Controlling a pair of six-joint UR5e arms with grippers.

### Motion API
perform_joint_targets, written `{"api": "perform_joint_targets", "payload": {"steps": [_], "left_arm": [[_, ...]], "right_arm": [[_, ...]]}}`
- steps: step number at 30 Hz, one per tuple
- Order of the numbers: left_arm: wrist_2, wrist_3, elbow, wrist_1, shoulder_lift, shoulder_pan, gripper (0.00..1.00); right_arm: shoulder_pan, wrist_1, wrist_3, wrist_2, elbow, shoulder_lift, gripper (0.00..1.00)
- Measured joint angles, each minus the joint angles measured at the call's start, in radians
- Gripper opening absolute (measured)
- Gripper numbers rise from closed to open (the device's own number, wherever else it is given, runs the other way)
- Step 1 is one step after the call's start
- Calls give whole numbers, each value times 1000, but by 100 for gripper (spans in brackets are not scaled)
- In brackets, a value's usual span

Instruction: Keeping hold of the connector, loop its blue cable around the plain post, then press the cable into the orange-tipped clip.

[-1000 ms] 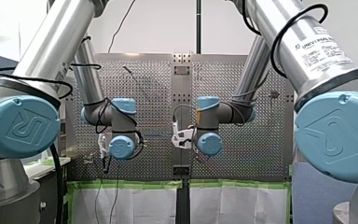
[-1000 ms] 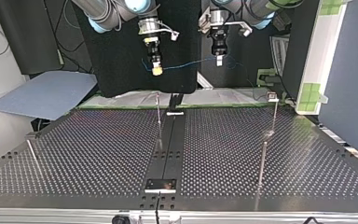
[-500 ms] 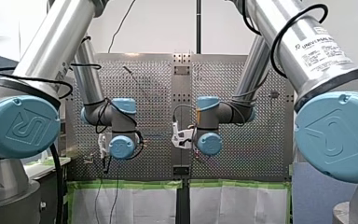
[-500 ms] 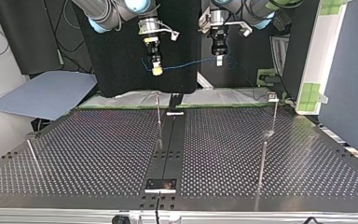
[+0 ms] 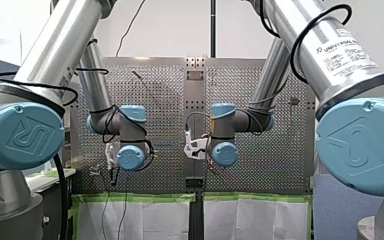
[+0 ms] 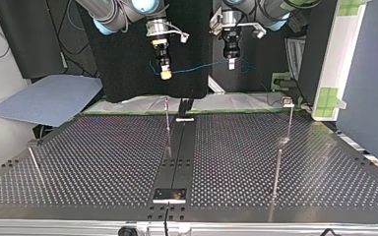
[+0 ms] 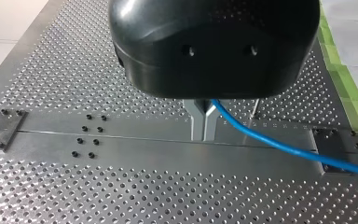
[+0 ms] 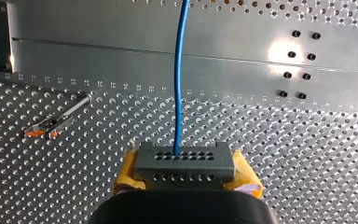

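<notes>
My right gripper [image 8: 185, 176] is clamping the grey connector [image 8: 185, 162] between yellow pads; the blue cable [image 8: 181, 70] is running across to my left gripper [image 7: 204, 123], its metal fingers pinching the cable tight; both are hanging above the table [image 8: 307, 154]; the orange-tipped clip [image 8: 51, 123] is standing near the top view's far table edge.

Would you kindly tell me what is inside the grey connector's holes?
The blue cable enters one upper-row hole of the connector; the others look empty. How deep it runs is hidden inside.
</notes>
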Motion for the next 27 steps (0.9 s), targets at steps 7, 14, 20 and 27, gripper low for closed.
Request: {"api": "perform_joint_targets", "payload": {"steps": [7,14,20,27], "left_arm": [[12,0,-5,0,-16,15,0],[20,0,-7,0,-65,26,0],[20,0,-8,0,-70,26,0],[20,0,-8,0,-70,26,0]], "right_arm": [[2,2,1,2,1,3,0],[10,58,3,6,1,53,0],[11,74,3,6,2,62,0],[11,75,3,6,1,63,0]]}}
